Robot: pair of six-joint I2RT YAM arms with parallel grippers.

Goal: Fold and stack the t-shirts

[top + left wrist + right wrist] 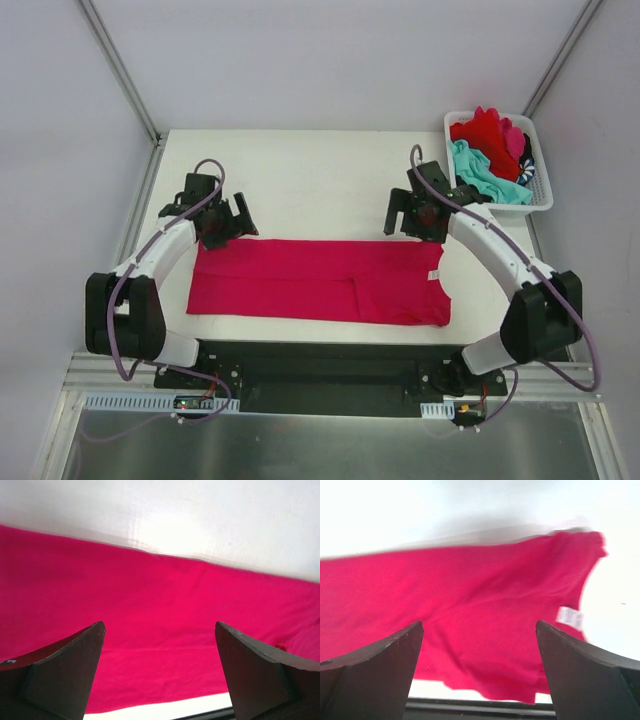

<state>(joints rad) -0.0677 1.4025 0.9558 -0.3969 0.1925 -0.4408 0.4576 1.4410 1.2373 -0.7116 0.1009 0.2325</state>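
A magenta-pink t-shirt lies folded into a long band across the near part of the table, its white neck label at the right end. My left gripper hovers open over the band's far left corner, nothing between its fingers; the wrist view shows pink cloth below. Over the far right end hangs my right gripper, also open and empty, with the shirt and its label beneath. Red, teal and dark striped t-shirts are heaped in the basket.
A white slotted plastic basket stands at the back right corner of the table. The white table stretches behind the shirt. A black mounting rail runs along the near edge.
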